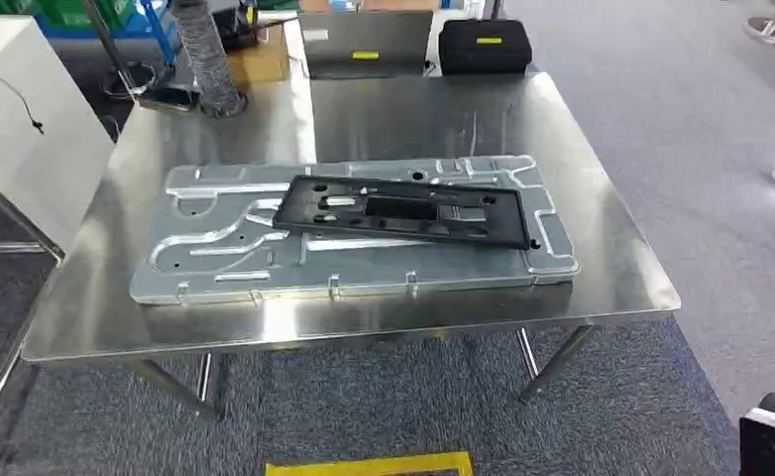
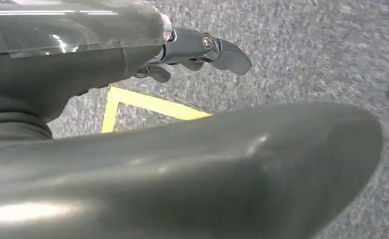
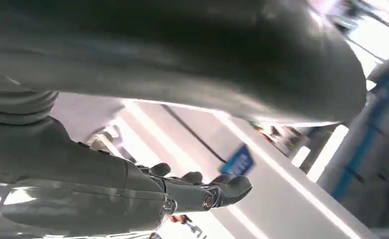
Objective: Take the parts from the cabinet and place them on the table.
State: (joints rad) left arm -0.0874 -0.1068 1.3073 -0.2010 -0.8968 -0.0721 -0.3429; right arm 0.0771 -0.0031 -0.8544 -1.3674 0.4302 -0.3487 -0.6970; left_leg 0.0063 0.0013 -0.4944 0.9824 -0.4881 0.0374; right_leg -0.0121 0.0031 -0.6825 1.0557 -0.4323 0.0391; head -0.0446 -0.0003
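Head view gives us a steel worktop (image 1: 96,317) with a large silver stamped panel (image 1: 215,253) lying flat on it, and a black plastic frame (image 1: 403,210) resting on top of that panel, slightly askew. Behind them sit a black case (image 1: 484,45) and a cardboard box (image 1: 260,58). Our left robot hand (image 2: 192,52) hangs over grey carpet (image 2: 307,50), fingers apart, holding nothing. Our right robot hand (image 3: 202,191) likewise holds nothing, fingers spread.
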